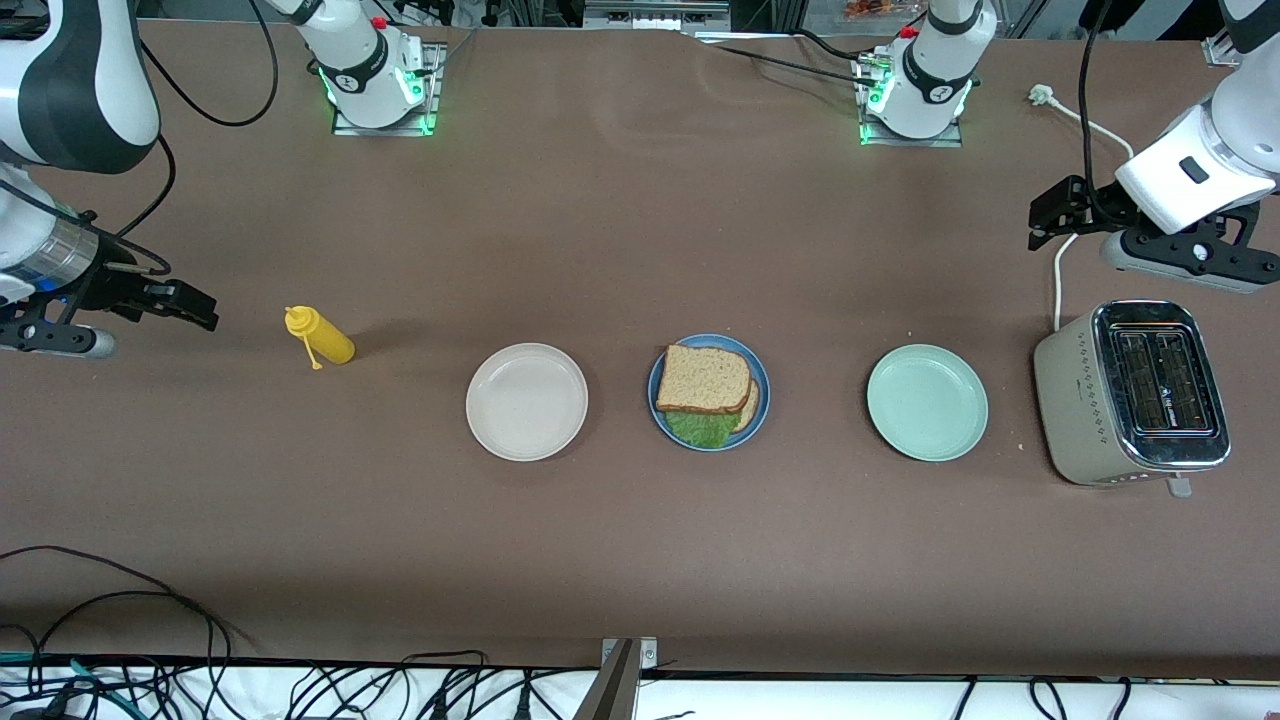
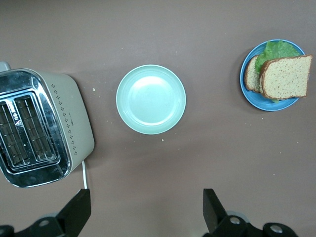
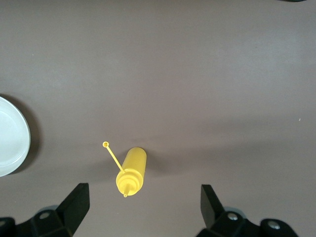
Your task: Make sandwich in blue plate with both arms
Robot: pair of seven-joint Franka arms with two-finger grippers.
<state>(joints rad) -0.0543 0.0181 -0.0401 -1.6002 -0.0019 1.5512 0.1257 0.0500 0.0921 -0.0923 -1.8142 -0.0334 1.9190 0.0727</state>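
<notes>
The sandwich (image 1: pixel 703 378) lies on the blue plate (image 1: pixel 746 432) at the table's middle: a brown bread slice on top, green lettuce (image 1: pixel 700 428) and a second slice showing under it. It also shows in the left wrist view (image 2: pixel 286 76), on the plate (image 2: pixel 276 104). My left gripper (image 1: pixel 1045 222) hangs open and empty over the table at the left arm's end, above the toaster; its jaws stand wide apart in the left wrist view (image 2: pixel 146 212). My right gripper (image 1: pixel 195 308) is open and empty at the right arm's end, over the table beside the yellow bottle (image 3: pixel 144 207).
A cream-white plate (image 1: pixel 527 401) and a mint-green plate (image 1: pixel 927 402) flank the blue one. A toaster (image 1: pixel 1135 392) stands at the left arm's end, with a white cord (image 1: pixel 1075 115). A yellow squeeze bottle (image 1: pixel 320 336) stands toward the right arm's end. Cables run along the near edge.
</notes>
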